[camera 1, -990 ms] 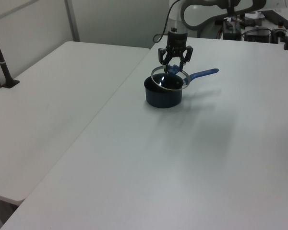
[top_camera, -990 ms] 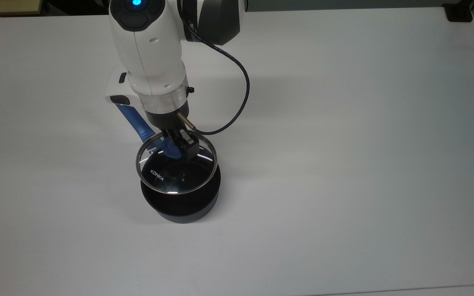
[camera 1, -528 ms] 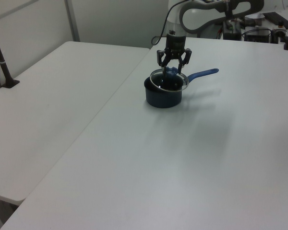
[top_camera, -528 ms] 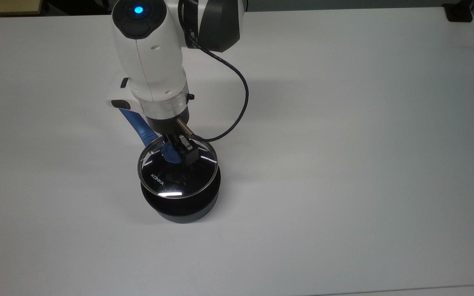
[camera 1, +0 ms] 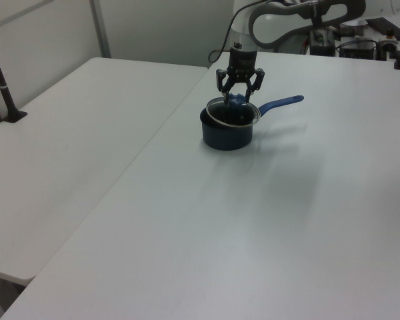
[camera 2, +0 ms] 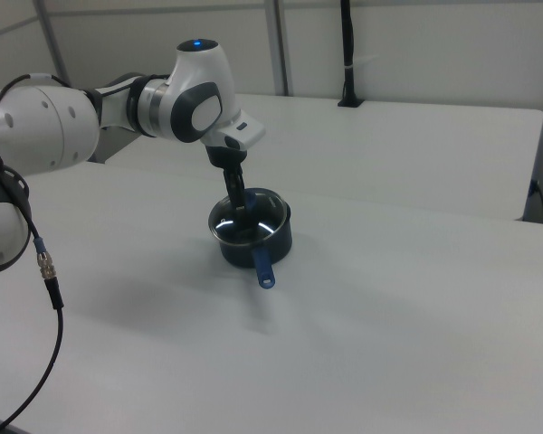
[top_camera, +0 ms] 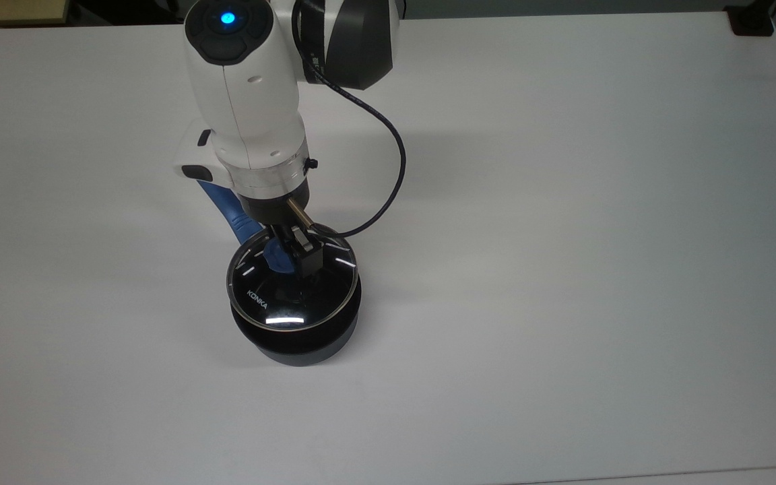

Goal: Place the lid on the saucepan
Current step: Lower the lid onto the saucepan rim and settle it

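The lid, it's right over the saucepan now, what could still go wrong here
1. In the left view the lid looks tilted on the saucepan, so it may seat crooked or slide off if released now.
2. The gripper holds only the small blue knob; the glass could swing or slip from that narrow grip.
3. Pressing down off-centre might nudge or tip the pan, whose long handle sticks out sideways.

Lid (top_camera: 273,300): clear glass, glossy w/ bright glints, thin shiny metal rim, blue plastic-looking knob (top_camera: 277,258). Saucepan (top_camera: 300,343): dark matt outside, black smooth interior seen thru the glass; handle (camera 1: 281,103) blue, smooth, slight sheen. Arm (top_camera: 246,94): white glossy plastic shell, dark grey joint cover, polished metal ring at wrist. Gripper (camera 1: 239,95): black, matt. Cable (top_camera: 388,168): dark, rubbery-looking. Table (top_camera: 563,269): white, smooth, matt.
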Motion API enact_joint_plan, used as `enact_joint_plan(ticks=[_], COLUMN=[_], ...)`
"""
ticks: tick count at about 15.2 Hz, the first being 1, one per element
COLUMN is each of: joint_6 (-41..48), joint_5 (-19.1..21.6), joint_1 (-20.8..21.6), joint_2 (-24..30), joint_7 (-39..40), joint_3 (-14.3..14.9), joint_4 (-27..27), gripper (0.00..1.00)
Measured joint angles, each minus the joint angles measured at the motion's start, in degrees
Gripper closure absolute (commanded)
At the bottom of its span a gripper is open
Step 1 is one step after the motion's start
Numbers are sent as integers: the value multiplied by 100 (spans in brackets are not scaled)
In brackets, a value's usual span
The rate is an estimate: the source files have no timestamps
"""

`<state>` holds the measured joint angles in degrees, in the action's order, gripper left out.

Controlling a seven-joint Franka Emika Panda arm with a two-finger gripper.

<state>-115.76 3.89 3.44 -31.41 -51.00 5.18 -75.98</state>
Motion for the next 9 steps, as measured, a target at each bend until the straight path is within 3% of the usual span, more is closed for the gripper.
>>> enact_joint_plan(ticks=[9], joint_6=[-104], joint_5=[0], joint_1=[2], joint_2=[-1], joint_7=[-92], joint_3=[0], joint_4=[11], gripper=[53])
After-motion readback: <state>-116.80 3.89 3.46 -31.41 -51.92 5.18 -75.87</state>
